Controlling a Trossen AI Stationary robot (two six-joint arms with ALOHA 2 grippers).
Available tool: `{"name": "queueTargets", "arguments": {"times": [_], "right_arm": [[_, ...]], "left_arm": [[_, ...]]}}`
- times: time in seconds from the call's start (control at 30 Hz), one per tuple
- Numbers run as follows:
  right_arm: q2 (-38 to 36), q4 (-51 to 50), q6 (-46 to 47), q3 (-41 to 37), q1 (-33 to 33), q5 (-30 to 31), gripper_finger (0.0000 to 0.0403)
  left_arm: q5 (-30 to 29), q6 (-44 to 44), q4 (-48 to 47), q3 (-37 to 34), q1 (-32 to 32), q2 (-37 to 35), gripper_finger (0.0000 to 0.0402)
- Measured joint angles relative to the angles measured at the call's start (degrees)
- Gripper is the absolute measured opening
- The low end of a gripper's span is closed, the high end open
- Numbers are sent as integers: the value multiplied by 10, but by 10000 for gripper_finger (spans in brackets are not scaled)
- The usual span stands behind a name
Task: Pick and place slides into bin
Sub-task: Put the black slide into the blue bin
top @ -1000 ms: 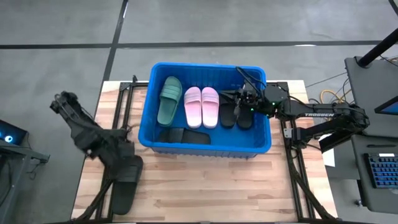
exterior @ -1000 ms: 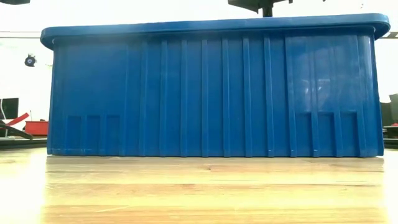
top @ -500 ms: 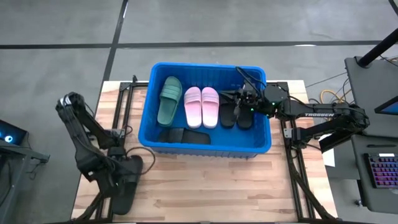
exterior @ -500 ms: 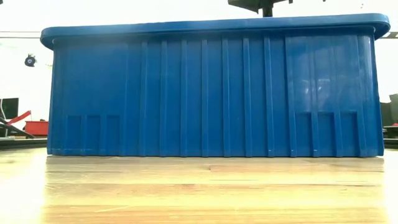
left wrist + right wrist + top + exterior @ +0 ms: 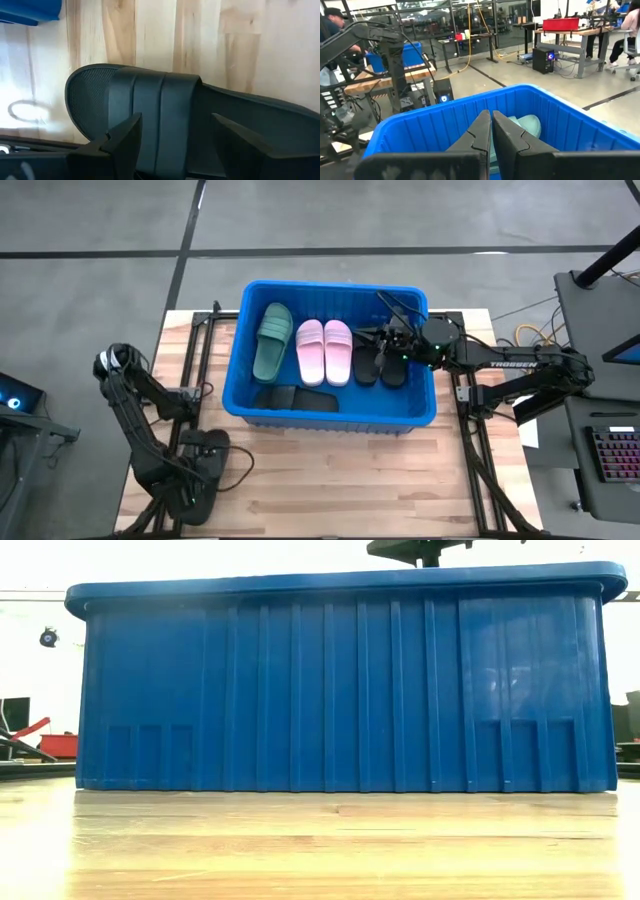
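The blue bin [image 5: 420,405] stands at the table's far middle and fills the low view [image 5: 340,680]. In it lie a dark green slide [image 5: 272,340], two pink slides [image 5: 324,350], two black slides [image 5: 380,365] and more black by the near wall [image 5: 295,398]. One black slide [image 5: 197,502] lies flat on the table at the near left. My left gripper [image 5: 200,470] is open just above it, its fingers [image 5: 125,145] on either side of the strap's heel-side edge [image 5: 176,120]. My right gripper [image 5: 385,345] is shut and empty over the bin's right part.
Bare wood [image 5: 350,480] lies between the bin and the near edge. Black frame rails [image 5: 200,350] run along the table's left and right sides. The right wrist view shows the bin's rim [image 5: 445,107] and a workshop with a person [image 5: 332,20] beyond.
My left arm has swung toward the table's near edge and folded down. Its gripper has gone along the black slide at the near left and now sits low over its strap. The slide has stayed where it was.
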Motion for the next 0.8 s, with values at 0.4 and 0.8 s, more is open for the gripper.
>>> {"name": "queueTargets", "arguments": {"times": [0.4, 0.8], "right_arm": [[0, 0, 0, 0, 0, 0, 9], [0, 1, 0, 0, 0, 0, 9]], "left_arm": [[10, -30, 6, -36, 0, 61, 215], [5, -40, -1, -41, 0, 66, 113]]}}
